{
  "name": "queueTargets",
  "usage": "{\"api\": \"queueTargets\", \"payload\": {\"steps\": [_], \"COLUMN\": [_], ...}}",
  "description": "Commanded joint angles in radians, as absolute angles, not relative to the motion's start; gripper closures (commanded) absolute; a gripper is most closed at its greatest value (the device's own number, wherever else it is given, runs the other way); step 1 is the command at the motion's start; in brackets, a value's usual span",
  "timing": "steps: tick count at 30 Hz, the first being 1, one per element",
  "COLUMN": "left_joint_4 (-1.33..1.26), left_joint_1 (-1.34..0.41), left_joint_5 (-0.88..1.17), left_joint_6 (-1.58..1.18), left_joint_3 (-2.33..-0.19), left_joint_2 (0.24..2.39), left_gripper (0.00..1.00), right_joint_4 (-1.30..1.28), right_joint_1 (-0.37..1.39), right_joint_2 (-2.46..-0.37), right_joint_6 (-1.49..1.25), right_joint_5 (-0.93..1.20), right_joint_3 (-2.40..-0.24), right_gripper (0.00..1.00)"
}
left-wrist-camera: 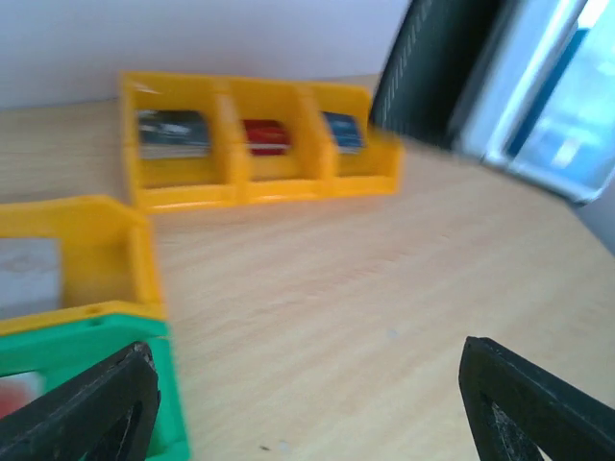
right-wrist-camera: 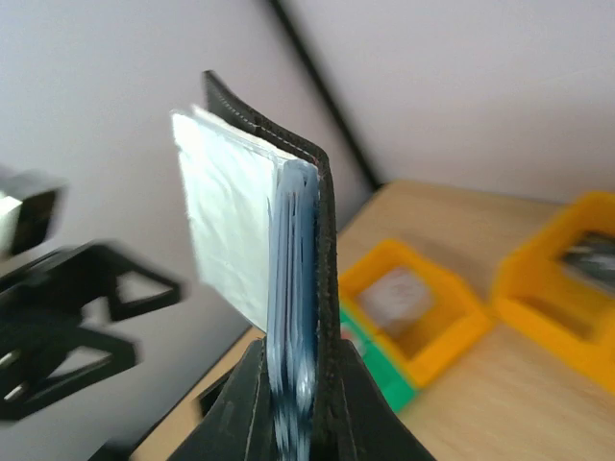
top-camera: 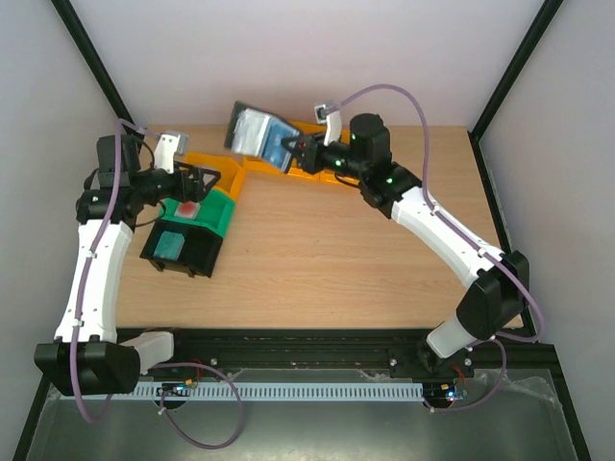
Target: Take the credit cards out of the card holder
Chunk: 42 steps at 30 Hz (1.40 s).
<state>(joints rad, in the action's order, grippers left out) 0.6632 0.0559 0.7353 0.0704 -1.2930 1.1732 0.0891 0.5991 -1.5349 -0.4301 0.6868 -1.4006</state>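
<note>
My right gripper (top-camera: pixel 294 152) is shut on the black card holder (top-camera: pixel 258 134) and holds it raised above the back of the table. In the right wrist view the holder (right-wrist-camera: pixel 322 240) stands edge-on between my fingers (right-wrist-camera: pixel 235 413), with grey-blue pockets and card edges showing. My left gripper (top-camera: pixel 199 181) is open and empty, above the table beside the green bin (top-camera: pixel 216 213); its fingers (left-wrist-camera: pixel 91 413) are spread wide. The holder shows blurred in the left wrist view (left-wrist-camera: pixel 500 86). A red card (top-camera: pixel 185 208) lies in the green bin. A teal card (top-camera: pixel 173 245) lies in the black bin (top-camera: pixel 192 254).
A yellow three-slot bin (left-wrist-camera: pixel 288 182) holds a dark card (left-wrist-camera: pixel 173 133), a red card (left-wrist-camera: pixel 266 134) and a blue card (left-wrist-camera: pixel 343 130). Another yellow bin (left-wrist-camera: pixel 96 250) beside the green bin (left-wrist-camera: pixel 96 351) holds a grey card (left-wrist-camera: pixel 29 274). Walls enclose the table.
</note>
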Motion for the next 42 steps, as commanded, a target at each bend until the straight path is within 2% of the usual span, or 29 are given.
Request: {"api": "queueTargets", "payload": {"steps": [1, 3, 4, 7, 8, 10, 14, 16, 23, 30, 42], "left_joint_4": [0.561, 0.564, 0.572, 0.614, 0.631, 0.663, 0.672, 0.672, 0.64, 0.611, 0.633], "left_joint_1": [0.072, 0.074, 0.074, 0.053, 0.027, -0.004, -0.03, -0.043, -0.038, -0.003, 0.0], "left_joint_5": [0.469, 0.504, 0.566, 0.829, 0.896, 0.98, 1.094, 1.12, 1.056, 1.058, 1.039], "left_joint_6": [0.005, 0.004, 0.011, 0.062, 0.081, 0.122, 0.126, 0.123, 0.105, 0.08, 0.109], "left_joint_3": [-1.308, -1.32, -1.329, -1.345, -1.345, -1.342, -1.353, -1.361, -1.32, -1.293, -1.297], "left_joint_2": [1.166, 1.168, 1.171, 1.179, 1.18, 1.18, 1.187, 1.196, 1.193, 1.177, 1.172], "left_gripper": [0.13, 0.15, 0.2, 0.49, 0.55, 0.6, 0.6, 0.56, 0.54, 0.57, 0.57], "right_joint_4": [-0.261, -0.321, -0.342, -0.369, -0.369, -0.356, -0.334, -0.345, -0.31, -0.25, -0.182], "right_joint_1": [0.601, 0.632, 0.65, 0.692, 0.701, 0.728, 0.795, 0.815, 0.828, 0.828, 0.827], "right_joint_2": [-1.573, -1.586, -1.593, -1.608, -1.611, -1.619, -1.637, -1.655, -1.646, -1.595, -1.542], "right_joint_6": [-0.428, -0.41, -0.397, -0.368, -0.364, -0.341, -0.252, -0.229, -0.164, -0.117, -0.101], "right_joint_5": [0.191, 0.113, 0.076, 0.063, 0.088, 0.163, 0.24, 0.288, 0.564, 0.68, 0.819], "right_joint_3": [-1.574, -1.622, -1.64, -1.676, -1.69, -1.702, -1.718, -1.739, -1.723, -1.67, -1.625], "right_gripper": [0.98, 0.98, 0.99, 0.98, 0.98, 0.98, 0.98, 0.98, 0.99, 0.98, 0.98]}}
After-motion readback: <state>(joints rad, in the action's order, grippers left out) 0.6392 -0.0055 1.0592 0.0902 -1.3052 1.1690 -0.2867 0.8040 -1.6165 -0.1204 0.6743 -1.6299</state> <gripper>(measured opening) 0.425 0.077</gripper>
